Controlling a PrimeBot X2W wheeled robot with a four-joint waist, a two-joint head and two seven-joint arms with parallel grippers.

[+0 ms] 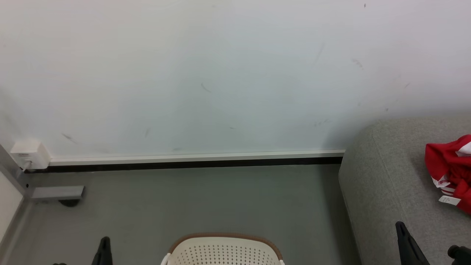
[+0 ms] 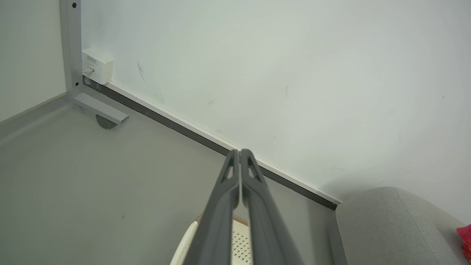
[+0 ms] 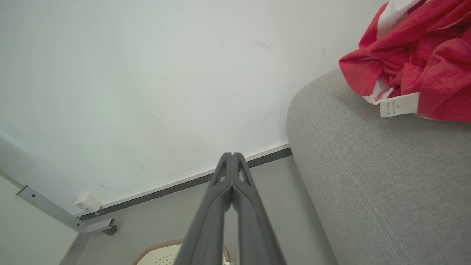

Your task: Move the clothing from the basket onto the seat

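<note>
Both pressed together and empty, the left gripper (image 2: 240, 154) hung over the floor and the right gripper (image 3: 232, 156) near the seat (image 1: 382, 191), the basket (image 1: 224, 251) left of it. The clothing (image 1: 450, 169) lay on the seat. Delivery seemed done; next, check the basket.

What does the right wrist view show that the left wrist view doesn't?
Right wrist view: the right tool, shut, and the red jersey crumpled on the sofa, white tag showing. Left wrist view: the left tool, shut; the jersey is just a red sliver at the edge. Shared: sofa, basket, wall box, floor.
</note>
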